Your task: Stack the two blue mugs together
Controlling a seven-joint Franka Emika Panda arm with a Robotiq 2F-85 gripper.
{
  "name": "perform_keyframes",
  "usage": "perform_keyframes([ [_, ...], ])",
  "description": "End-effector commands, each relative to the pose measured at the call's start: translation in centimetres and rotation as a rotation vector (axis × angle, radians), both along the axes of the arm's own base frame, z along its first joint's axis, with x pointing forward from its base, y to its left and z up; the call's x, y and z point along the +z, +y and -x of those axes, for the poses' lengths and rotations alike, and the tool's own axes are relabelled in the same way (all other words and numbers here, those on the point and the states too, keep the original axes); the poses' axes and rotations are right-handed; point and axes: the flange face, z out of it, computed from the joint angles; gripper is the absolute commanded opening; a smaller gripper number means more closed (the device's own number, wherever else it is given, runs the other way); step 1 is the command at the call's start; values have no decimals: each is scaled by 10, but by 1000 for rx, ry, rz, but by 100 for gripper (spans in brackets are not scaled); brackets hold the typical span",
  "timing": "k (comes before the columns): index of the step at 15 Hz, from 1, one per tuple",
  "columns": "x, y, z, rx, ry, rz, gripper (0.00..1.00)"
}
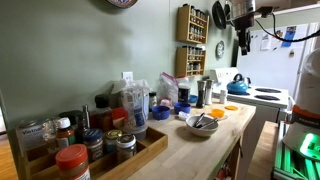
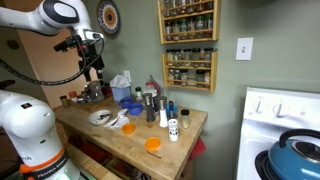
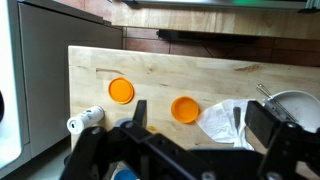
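Two small deep blue mugs stand side by side among the clutter at the back of the wooden counter. In an exterior view they sit close together [image 2: 126, 102] [image 2: 136, 109]. My gripper [image 1: 243, 45] [image 2: 95, 72] hangs high above the counter, open and empty. In the wrist view its two fingers spread wide [image 3: 205, 120] over a white napkin [image 3: 222, 125]. A bit of blue shows at the bottom edge of the wrist view [image 3: 125, 173]; I cannot tell if it is a mug.
A white bowl with utensils [image 1: 201, 124] [image 2: 102, 118] [image 3: 296, 101] sits near the counter's front. An orange lid, a small orange bowl and a white shaker [image 3: 85, 120] lie on the wood. A light blue kettle [image 1: 238, 84] [image 2: 296, 160] is on the stove. Spice jars [image 1: 70, 135] crowd one end.
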Motion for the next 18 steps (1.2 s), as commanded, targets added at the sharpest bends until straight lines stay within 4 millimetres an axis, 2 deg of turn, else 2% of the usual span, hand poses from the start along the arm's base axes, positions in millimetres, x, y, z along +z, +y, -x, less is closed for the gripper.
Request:
perform_keyframes([
  [1,0,0,0,0,1,0,100],
  [5,-18,71,1,42,-19,-60,100],
  [8,-30,117,-22,11,-240,-20,100],
  [10,-51,124,-45,-72,-330,15,100],
  [12,-68,111,-53,-157,-277,21,100],
  [13,-52,123,-41,-88,-306,9,100],
  [15,-65,114,-50,-132,-272,16,100],
  [18,-69,110,-54,-145,-262,16,100],
])
